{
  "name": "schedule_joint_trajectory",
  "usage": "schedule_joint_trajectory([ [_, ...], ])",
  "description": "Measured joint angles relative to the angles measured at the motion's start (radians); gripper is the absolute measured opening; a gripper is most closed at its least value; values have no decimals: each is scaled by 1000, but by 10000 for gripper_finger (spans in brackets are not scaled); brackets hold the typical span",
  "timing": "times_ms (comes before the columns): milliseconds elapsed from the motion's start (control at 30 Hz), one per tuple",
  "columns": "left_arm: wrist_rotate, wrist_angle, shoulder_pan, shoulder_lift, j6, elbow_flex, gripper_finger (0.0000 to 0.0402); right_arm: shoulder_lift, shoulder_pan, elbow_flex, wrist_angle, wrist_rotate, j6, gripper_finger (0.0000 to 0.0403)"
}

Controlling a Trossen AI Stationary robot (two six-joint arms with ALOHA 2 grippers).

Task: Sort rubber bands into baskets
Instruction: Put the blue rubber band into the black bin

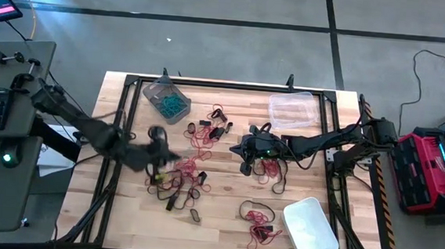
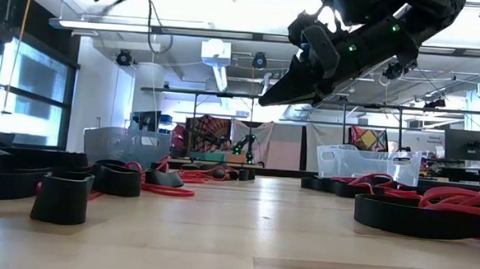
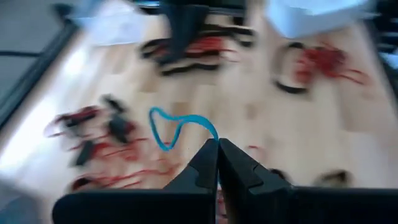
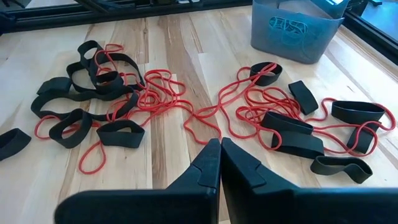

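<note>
Left gripper [image 3: 217, 163] is hanging above the left-centre of the table [image 1: 227, 172], jaws pinched shut on a teal band [image 3: 176, 126] that is drooping from the fingertips in a loose loop; the view is smearing, so the arm appears to be travelling. Risk, as I judge it: the hold is only on the thin edge of the loop, and a fast swing could be flinging it loose short of the grey basket [image 1: 167, 99], or the dangling end could be catching that basket's rim and flopping outside. Right beneath the gripper a tangle of red bands [image 1: 192, 169] and black bands [image 1: 172, 192] is lying, where a dropped teal one would be hard to pick out again. Right gripper [image 4: 220, 155] is hovering closed and empty over the middle of the table, above bare wood and between two heaps of red and black loops; it is standing near enough to the left arm's working zone that the two could be crowding each other. Farther off, the grey basket at the far left corner is already holding teal bands [image 4: 290, 26], the clear basket [image 1: 293, 109] is sitting at the far right, and the white basket [image 1: 310, 228] at the near right, with one more red-and-black cluster [image 1: 259, 221] just beside it.
</note>
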Motion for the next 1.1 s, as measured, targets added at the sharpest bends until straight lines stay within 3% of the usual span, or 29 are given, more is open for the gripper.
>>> schedule_joint_trajectory([
  [233,-9,-152,236,-115,16,0,0,0,0,0,0,0,0,0],
  [467,11,-236,478,-139,110,0,0,0,0,0,0,0,0,0],
  [567,18,-239,596,-130,172,0,0,0,0,0,0,0,0,0],
  [767,130,-236,831,-97,274,0,0,0,0,0,-2,0,0,0],
  [1100,220,-229,1082,42,398,0,0,0,0,0,-5,0,0,0],
])
